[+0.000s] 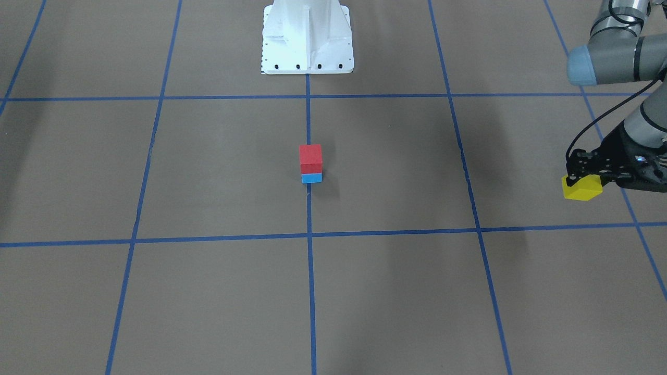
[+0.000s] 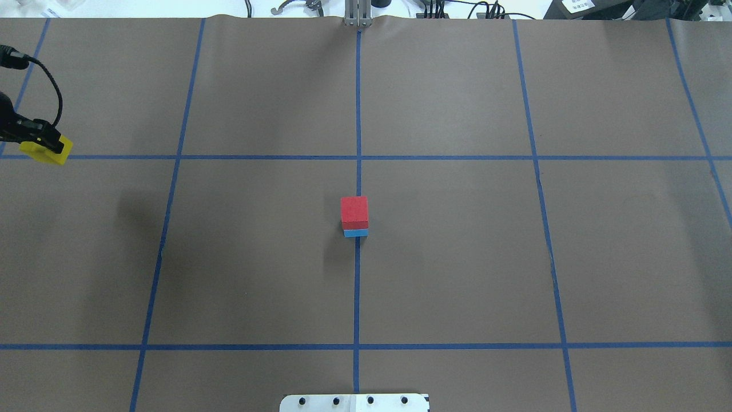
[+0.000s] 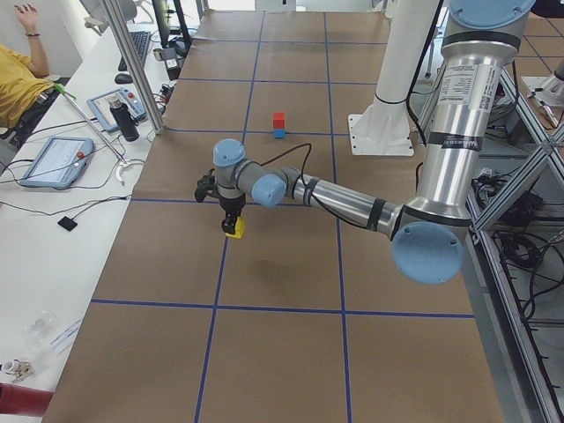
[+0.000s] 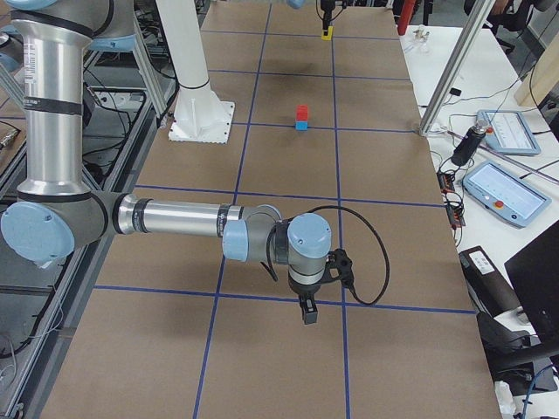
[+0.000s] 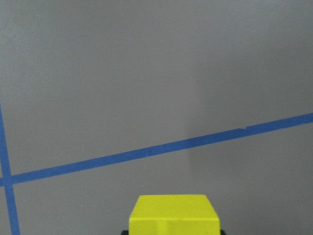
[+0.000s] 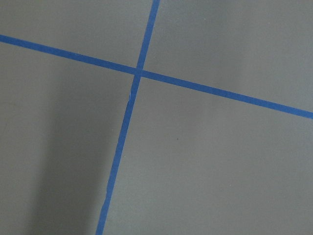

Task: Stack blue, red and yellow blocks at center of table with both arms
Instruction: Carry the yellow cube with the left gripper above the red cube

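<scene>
At the table's (image 1: pixel 208 172) center the red block (image 1: pixel 310 158) sits on the blue block (image 1: pixel 311 178), lined up on the middle tape line; the overhead view shows the same red block (image 2: pixel 354 210) and a strip of blue block (image 2: pixel 355 233) below it. My left gripper (image 1: pixel 583 174) is far out at the table's left end, shut on the yellow block (image 1: pixel 582 188), which hangs above the surface (image 3: pixel 233 227). The left wrist view shows the yellow block (image 5: pixel 173 214) at its bottom edge. My right gripper (image 4: pixel 308 312) hovers low near the right end; I cannot tell whether it is open or shut.
The white bolted pedestal (image 1: pixel 307 39) stands behind the stack. Along the far edge runs a desk with tablets (image 3: pixel 55 161), a metal post (image 3: pixel 132 70) and cables; a person's yellow sleeve (image 3: pixel 18 84) shows there. More tablets (image 4: pixel 507 188) lie beside the right end.
</scene>
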Tool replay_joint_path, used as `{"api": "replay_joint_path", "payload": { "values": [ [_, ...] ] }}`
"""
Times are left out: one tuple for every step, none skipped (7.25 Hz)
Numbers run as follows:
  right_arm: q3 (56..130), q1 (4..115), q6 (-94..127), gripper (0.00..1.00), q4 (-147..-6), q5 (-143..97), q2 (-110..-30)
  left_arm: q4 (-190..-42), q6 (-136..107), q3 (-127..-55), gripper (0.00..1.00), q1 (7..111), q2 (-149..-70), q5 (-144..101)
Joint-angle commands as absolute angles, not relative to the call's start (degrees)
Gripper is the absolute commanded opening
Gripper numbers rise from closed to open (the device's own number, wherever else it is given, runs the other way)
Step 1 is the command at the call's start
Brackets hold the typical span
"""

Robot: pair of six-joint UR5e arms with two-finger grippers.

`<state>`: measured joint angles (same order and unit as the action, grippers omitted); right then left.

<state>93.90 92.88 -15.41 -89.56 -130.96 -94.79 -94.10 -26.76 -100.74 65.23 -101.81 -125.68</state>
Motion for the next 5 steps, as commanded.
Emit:
{"api": "replay_joint_path", "payload": {
  "values": [
    [93.9, 92.8, -15.4, 0.99, -89.6, -131.0, -94.9, -77.3, -37.4, -106.9, 0.00, 61.0, -114.5, -125.2],
    [93.9, 92.9, -15.4, 0.99, -89.6, -131.0, -95.0, -73.1, -46.3, -106.8, 0.00, 55.7, -120.9, -124.8],
    [93.8, 92.9, -15.4, 0.99, -89.6, -131.0, -95.0, -70.0, -55.0, -106.3, 0.00, 49.7, -127.2, -121.2],
    [93.8, 92.9, -15.4, 0.99, -89.6, -131.0, -95.0, -69.7, -63.3, -104.5, 0.00, 43.7, -131.6, -118.3],
    [93.8, 92.9, -15.4, 0.99, -89.6, -131.0, -95.0, -69.7, -69.0, -99.2, 0.00, 41.2, -138.4, -117.8]
  ]
}}
